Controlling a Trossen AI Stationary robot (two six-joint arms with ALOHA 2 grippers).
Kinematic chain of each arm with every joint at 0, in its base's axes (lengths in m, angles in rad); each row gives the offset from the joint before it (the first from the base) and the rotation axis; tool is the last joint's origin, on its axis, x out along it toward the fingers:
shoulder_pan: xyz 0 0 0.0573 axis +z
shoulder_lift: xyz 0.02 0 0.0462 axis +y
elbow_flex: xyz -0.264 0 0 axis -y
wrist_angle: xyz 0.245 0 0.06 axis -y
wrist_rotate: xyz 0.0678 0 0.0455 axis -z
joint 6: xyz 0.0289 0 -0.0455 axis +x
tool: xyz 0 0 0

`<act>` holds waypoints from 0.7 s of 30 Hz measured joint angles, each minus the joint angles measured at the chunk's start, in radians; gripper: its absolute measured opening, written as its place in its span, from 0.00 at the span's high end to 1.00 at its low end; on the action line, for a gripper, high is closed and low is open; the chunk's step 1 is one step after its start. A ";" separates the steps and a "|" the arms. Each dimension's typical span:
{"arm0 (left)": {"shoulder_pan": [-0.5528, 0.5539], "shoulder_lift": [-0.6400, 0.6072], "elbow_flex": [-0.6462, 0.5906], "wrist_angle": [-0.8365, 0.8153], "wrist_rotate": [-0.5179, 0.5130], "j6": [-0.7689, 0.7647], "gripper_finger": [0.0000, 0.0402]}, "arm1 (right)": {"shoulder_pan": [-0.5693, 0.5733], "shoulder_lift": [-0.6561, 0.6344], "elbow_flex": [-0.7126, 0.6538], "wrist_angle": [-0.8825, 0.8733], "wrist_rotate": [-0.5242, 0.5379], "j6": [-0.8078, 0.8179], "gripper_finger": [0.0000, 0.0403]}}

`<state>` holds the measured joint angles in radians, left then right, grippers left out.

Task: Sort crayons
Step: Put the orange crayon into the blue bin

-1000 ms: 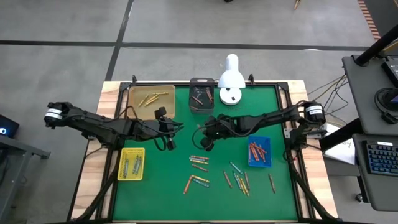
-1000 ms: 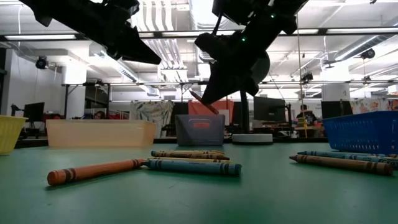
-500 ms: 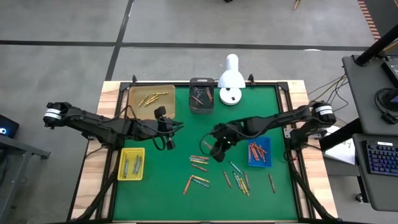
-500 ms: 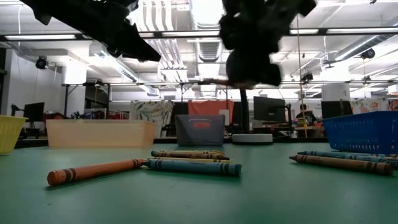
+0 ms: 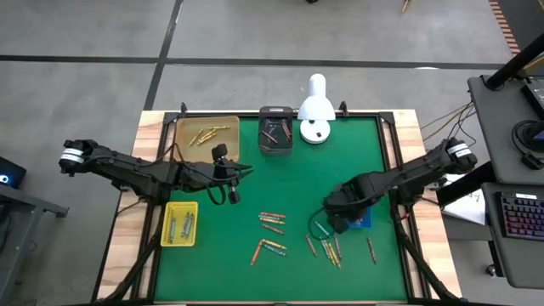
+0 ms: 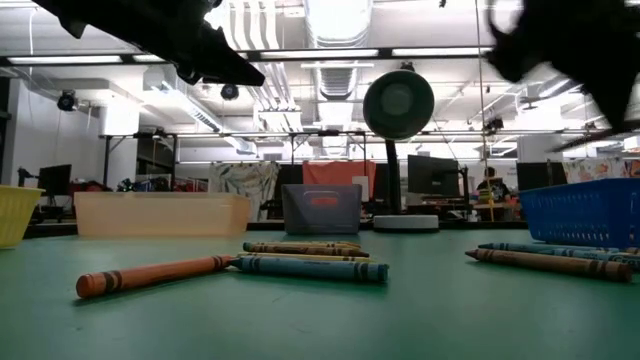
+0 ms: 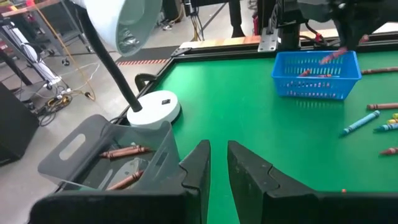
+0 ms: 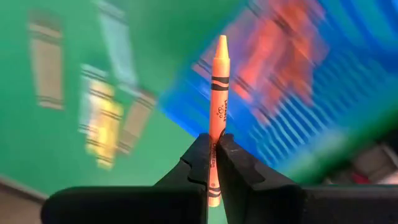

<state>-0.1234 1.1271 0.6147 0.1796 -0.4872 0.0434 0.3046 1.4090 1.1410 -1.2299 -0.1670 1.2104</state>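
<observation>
An orange wax crayon [image 8: 217, 106] stands pinched between the closed fingers of the right gripper [image 5: 338, 214], its tip pointing away from the wrist, over the near left edge of the blue slotted plastic tray [image 5: 360, 219] on the right side of the green table mat [image 5: 255, 183]. That tray already holds several orange and red crayons.

Sorting looks roughly half done. A yellow slotted tray [image 5: 179, 223] at the near left holds a few crayons, a clear tan tray [image 5: 207, 133] at the far left holds several yellowish ones, and a grey plastic bin [image 5: 275, 130] at the far centre holds brown ones [image 7: 124, 151]. Left to sort are about a dozen loose crayons [image 5: 272, 223] strewn across the near middle of the mat, with a second cluster [image 5: 328, 248] just near the blue tray and a lone one [image 5: 371, 249] toward the near right edge.

The left gripper [image 5: 229, 181] hovers over the left centre of the mat, its jaws a narrow slit apart and holding nothing.

The mat's centre and far right lie open, giving both arms room. Tighter spots are the far edge, where a white desk lamp [image 5: 315, 110] stands just beside the grey bin, and the raised black frame [image 5: 392, 140] along the mat's right side, close behind the blue tray.
</observation>
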 joint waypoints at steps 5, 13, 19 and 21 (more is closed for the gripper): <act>0.000 0.000 0.009 -0.004 0.000 0.032 0.91 | 0.051 0.000 -0.004 -0.164 0.017 0.143 0.97; 0.000 0.000 0.050 -0.034 0.000 0.057 0.91 | 0.058 0.001 -0.043 -0.147 0.163 0.185 0.97; 0.000 0.000 0.060 -0.059 0.006 0.059 0.91 | 0.058 0.001 -0.058 -0.141 0.168 0.172 0.97; 0.000 0.000 0.060 -0.060 0.010 0.065 0.91 | 0.058 0.001 -0.058 -0.138 0.168 0.131 0.97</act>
<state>-0.1234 1.1275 0.6750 0.1192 -0.4767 0.1087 0.3622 1.4101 1.0832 -1.3674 0.0010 1.3409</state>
